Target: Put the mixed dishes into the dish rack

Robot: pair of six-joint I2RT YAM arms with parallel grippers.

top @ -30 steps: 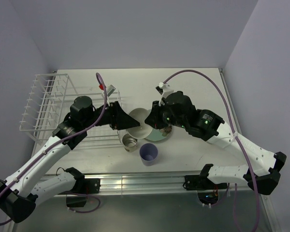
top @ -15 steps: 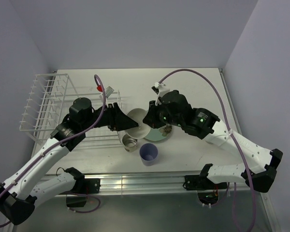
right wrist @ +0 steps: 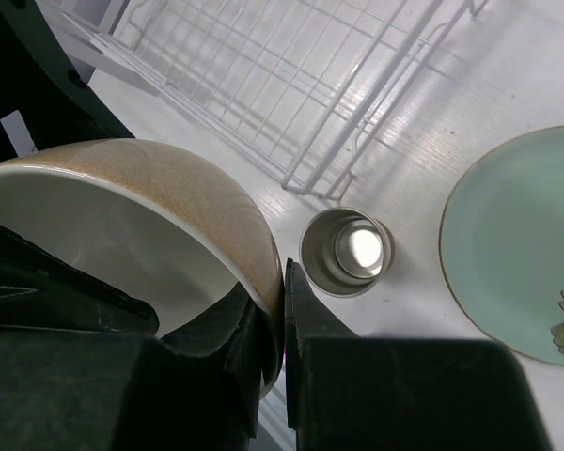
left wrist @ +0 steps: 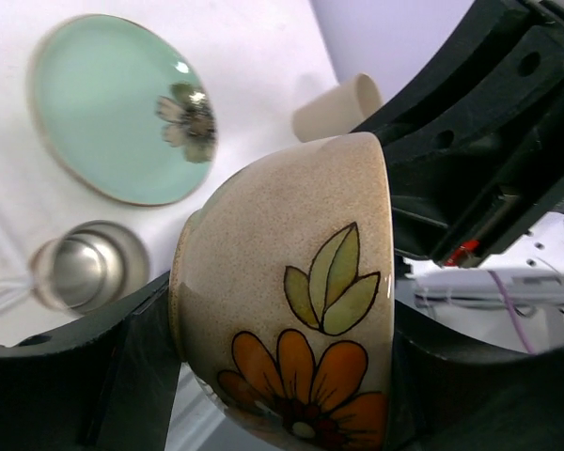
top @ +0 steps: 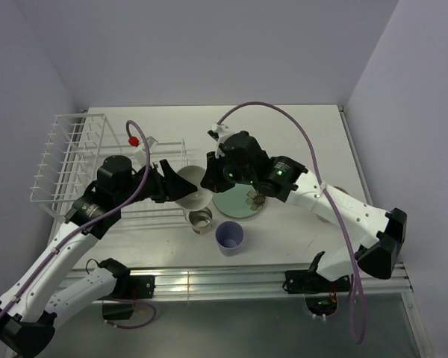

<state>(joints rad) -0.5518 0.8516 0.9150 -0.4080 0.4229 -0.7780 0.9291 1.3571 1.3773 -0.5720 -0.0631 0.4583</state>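
- Both arms have swung left across the top view in the last second. They took the cream bowl (top: 190, 190) with them toward the dish rack (top: 67, 160), and the pale green plate (top: 237, 203) now shows more of itself, flower included.
- Top view, centre: the left gripper (top: 170, 186) is on the bowl's left side and the right gripper (top: 209, 177) on its right. The bowl hangs between them, just beside the rack's right end. The small steel cup (top: 201, 219) sits just below the bowl in frame, with the lavender cup (top: 230, 235) to its lower right.
- Left wrist view: the bowl fills the centre, tipped on its side with its painted orange flower facing us. It is clamped between dark fingers at lower left and lower right. The plate is upper left, the steel cup is at the left edge, and the beige tumbler (left wrist: 338, 105) lies at upper centre.
- Right wrist view: the fingers are pinched on the bowl's rim at lower centre, one inside and one outside. The steel cup stands just right of them, rack wires run across the top, and the plate is at the right edge.
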